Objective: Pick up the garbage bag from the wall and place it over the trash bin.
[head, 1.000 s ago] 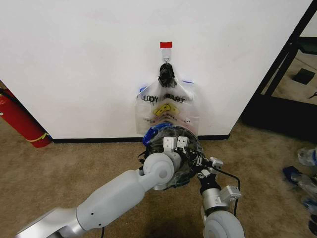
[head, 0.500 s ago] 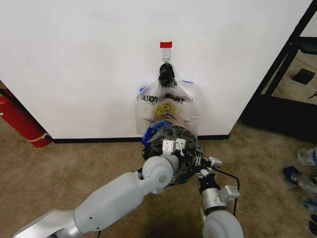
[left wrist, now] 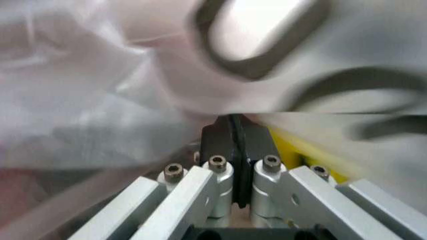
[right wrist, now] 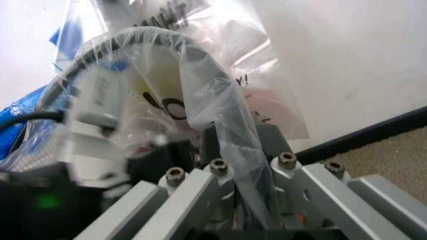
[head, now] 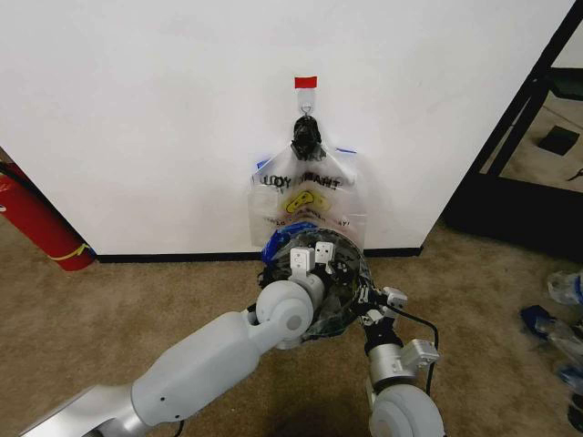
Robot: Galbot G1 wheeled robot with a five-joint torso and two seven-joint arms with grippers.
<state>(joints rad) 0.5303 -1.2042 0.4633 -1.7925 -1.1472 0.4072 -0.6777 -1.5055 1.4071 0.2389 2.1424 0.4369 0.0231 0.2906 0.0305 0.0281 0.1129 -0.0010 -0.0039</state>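
The garbage bag (head: 321, 273) is draped over the mouth of the trash bin (head: 339, 314), which stands on the carpet (head: 164, 291) just in front of the wall (head: 164, 118); clear film with blue handle material at its far-left edge covers the rim, so I judge the placing well along, with the film being spread rather than carried.

The left tool (head: 311, 259) sits over the top of the bin, reaching in from the robot's left; in the left wrist view its black pads (left wrist: 217, 137) are pressed together with a fold of the bag's film running between them, so it is clamped on the garbage bag; holding it there probably keeps the film tensioned across the opening.

The right tool (head: 375, 305) is low at the bin's right side; in the right wrist view a twisted strip of the same film comes down between its fingers (right wrist: 220, 145), which look closed on it; two grips on opposite sides would let the bag be stretched open over the rim instead of sagging inward.

Behind the bin the bunch of matching bags (head: 305, 196) hangs flat against the wall from a black knot (head: 306, 135) under a red tape strip (head: 305, 82); a red fire extinguisher (head: 36, 218) leans at the wall well off to the left.
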